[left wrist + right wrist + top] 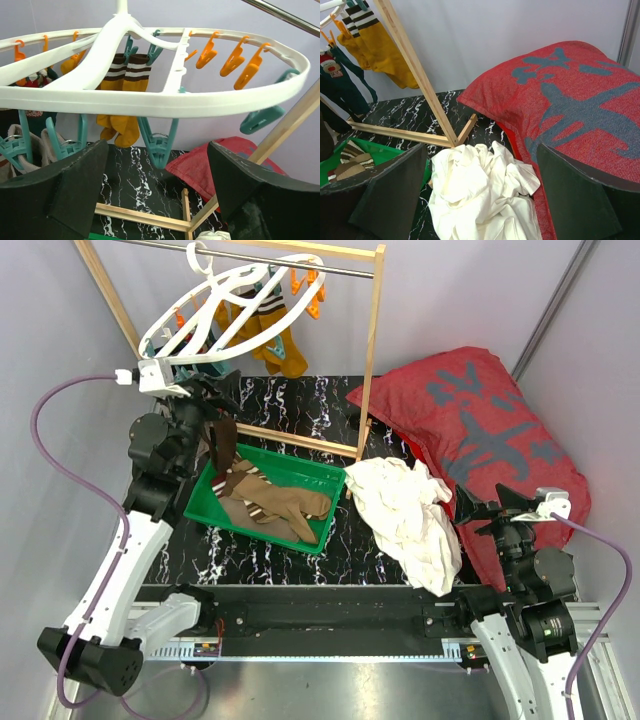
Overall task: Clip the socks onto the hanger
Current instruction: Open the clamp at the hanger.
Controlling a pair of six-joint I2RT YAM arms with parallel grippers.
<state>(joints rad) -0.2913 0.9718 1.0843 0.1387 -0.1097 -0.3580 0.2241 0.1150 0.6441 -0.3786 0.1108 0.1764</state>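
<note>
The red cushion (480,430) lies at the right, touching the white cloth (410,510). The hanger (150,102) hangs on the wooden rack (372,350), with mustard socks (275,335) clipped to it. More socks (280,505) lie in the green tray (325,472). The left fingers (75,185) stand wide apart under the hanger's rim and hold nothing. The right fingers (385,195) are wide apart and empty.

Left arm (150,502) raised, extended forward; left gripper (157,162) jaws spread apart. Right arm (530,585) folded low; right gripper (477,157) jaws fully spread.
</note>
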